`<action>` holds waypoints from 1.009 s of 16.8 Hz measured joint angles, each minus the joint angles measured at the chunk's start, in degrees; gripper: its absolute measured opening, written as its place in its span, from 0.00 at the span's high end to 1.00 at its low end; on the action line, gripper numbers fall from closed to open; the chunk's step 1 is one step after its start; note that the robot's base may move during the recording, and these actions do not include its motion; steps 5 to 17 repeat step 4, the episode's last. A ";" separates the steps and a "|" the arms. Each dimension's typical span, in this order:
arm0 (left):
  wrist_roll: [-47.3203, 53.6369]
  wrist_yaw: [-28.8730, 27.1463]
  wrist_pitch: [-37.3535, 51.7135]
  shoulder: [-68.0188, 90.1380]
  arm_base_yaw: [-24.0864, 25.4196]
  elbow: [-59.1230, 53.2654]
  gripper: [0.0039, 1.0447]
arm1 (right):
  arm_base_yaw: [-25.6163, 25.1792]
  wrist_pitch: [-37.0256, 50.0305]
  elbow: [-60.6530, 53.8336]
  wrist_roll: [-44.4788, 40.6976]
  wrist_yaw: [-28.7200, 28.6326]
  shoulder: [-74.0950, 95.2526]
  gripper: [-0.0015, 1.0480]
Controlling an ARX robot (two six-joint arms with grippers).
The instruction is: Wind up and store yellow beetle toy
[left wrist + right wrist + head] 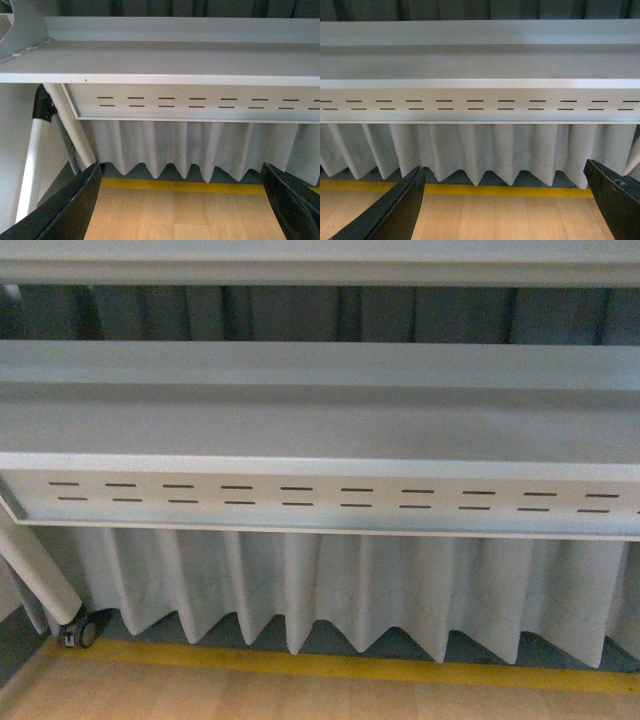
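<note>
The yellow beetle toy is out of view in all three views. My left gripper [182, 205] is open, its black fingers [75, 210] spread wide with only bare wooden floor between them. My right gripper [505, 207] is open too, black fingers [400, 212] far apart over the same wooden floor, holding nothing. Neither arm shows in the front view.
A grey metal table frame [320, 495] with rows of slots spans the front view, a pleated white curtain [350, 590] hanging below it. A yellow floor stripe [330, 665] runs along the wooden floor [300, 700]. A white table leg [70, 125] and a caster wheel [82, 632] stand at the left.
</note>
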 joint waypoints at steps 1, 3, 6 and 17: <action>-0.02 0.00 0.00 0.00 0.00 0.00 0.06 | 0.00 0.02 0.00 0.00 0.00 0.00 0.06; 0.00 0.00 0.00 0.00 0.00 0.00 0.06 | 0.00 0.02 0.00 0.00 0.00 0.00 0.06; 0.00 0.00 0.00 0.00 0.00 0.00 0.06 | 0.00 0.02 0.00 0.00 0.00 0.00 0.06; 0.00 0.00 0.00 0.00 0.00 0.00 0.06 | 0.00 0.02 0.00 0.00 0.00 0.00 0.06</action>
